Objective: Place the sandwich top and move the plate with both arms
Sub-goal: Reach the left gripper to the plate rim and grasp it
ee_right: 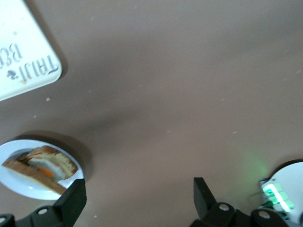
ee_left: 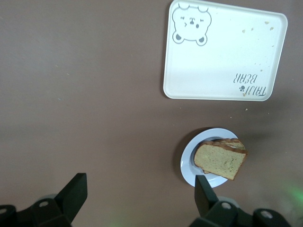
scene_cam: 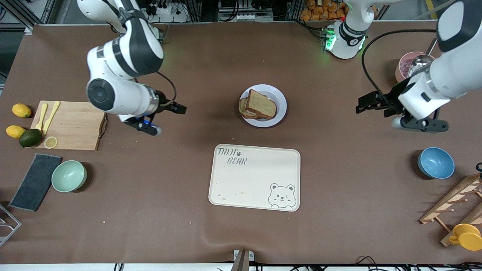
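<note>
Tray (scene_cam: 254, 177): cream, bear-printed, nearest the front camera.
Plate (scene_cam: 278, 98): just farther back, mid-table — bearing the stacked sandwich.
Sandwich top (scene_cam: 261, 103): lies askew on the stack.
Right gripper (scene_cam: 181, 109): fingers spread, holding nothing, over bare table beside the cutting board (scene_cam: 71, 125).
Left gripper (scene_cam: 362, 104): fingers apart, holding nothing — over bare table toward its own end.

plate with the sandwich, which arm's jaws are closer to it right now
Right. The right gripper hangs open toward the right arm's end from the plate; the left gripper, also open, is farther off toward the left arm's end.
</note>
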Controlling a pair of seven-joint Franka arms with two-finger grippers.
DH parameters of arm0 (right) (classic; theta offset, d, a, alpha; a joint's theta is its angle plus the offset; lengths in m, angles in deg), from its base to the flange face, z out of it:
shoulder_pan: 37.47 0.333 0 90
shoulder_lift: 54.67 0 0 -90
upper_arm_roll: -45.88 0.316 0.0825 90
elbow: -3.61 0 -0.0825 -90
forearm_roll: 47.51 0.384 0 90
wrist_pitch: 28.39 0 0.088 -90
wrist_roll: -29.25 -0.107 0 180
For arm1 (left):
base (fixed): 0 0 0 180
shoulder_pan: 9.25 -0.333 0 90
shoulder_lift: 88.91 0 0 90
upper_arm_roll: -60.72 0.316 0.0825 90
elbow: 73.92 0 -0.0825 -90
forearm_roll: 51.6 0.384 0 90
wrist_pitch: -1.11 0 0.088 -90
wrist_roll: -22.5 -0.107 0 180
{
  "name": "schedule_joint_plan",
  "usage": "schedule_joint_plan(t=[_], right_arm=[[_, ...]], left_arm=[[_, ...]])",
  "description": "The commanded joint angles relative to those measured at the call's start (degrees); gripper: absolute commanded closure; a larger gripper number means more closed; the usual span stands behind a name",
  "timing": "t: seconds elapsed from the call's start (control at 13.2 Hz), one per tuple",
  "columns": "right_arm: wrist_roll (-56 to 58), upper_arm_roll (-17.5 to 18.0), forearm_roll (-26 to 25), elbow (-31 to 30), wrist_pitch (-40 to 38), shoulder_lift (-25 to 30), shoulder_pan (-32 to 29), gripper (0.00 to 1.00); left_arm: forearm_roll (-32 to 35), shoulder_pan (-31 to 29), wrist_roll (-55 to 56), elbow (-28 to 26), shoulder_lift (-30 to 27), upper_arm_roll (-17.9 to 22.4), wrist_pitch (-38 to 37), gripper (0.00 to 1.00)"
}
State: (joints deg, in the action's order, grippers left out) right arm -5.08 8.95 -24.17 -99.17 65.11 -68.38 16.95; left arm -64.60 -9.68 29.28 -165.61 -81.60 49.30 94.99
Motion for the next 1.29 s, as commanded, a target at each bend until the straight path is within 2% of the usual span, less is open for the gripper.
schedule_joint_plan(t=[0.0,0.15,0.3,0.46,0.61,0.68,0.76,0.83,0.99,1.14,1.21], right_arm=[[4.6,-2.2,-1.7,1.7,-1.8,-0.7,-2.5,0.00],[9.5,-2.6,-2.1,1.7,-3.3,-0.7,-5.0,0.00],[18.1,-2.6,-3.7,2.1,-3.2,-0.8,-12.9,0.00],[29.1,-2.6,-4.0,4.8,-3.6,-0.6,-17.9,0.00],[33.9,-2.2,-3.8,8.1,-3.1,-1.8,-23.9,0.00],[39.9,1.9,-3.8,9.5,-2.6,-2.5,-30.0,0.00],[46.1,8.3,-4.2,12.1,-1.9,-3.3,-37.7,0.00],[49.0,13.2,-4.4,14.6,-1.8,-3.9,-44.7,0.00],[50.9,17.7,-4.2,15.2,0.3,-3.7,-52.1,0.00],[56.7,21.6,-4.2,17.2,4.1,-3.5,-57.5,0.00],[58.0,24.4,-4.1,18.7,3.5,-2.5,-59.7,0.00]], left_arm=[[-3.5,-0.7,-0.3,-5.9,-1.1,-0.3,3.8,0.00],[-6.3,-0.6,-1.5,-10.0,-1.0,-0.3,6.0,0.00],[-8.4,-0.2,-2.9,-13.9,-0.9,-0.3,10.2,0.00],[-9.9,0.3,-3.9,-17.6,-0.2,-0.4,13.6,0.00],[-14.1,1.0,-5.3,-20.1,1.6,-0.5,14.7,0.00],[-16.9,1.0,-6.2,-20.6,2.9,-0.6,14.9,0.00],[-19.2,1.1,-7.3,-20.8,4.2,-0.8,15.0,0.00],[-21.5,1.1,-9.6,-21.2,5.0,-0.9,15.0,0.00],[-26.6,1.1,-16.1,-24.3,6.0,-0.9,15.5,0.00],[-30.5,1.2,-23.4,-30.5,5.9,-1.2,21.1,0.00],[-32.9,1.4,-27.1,-33.6,6.0,-2.6,24.6,0.00]])
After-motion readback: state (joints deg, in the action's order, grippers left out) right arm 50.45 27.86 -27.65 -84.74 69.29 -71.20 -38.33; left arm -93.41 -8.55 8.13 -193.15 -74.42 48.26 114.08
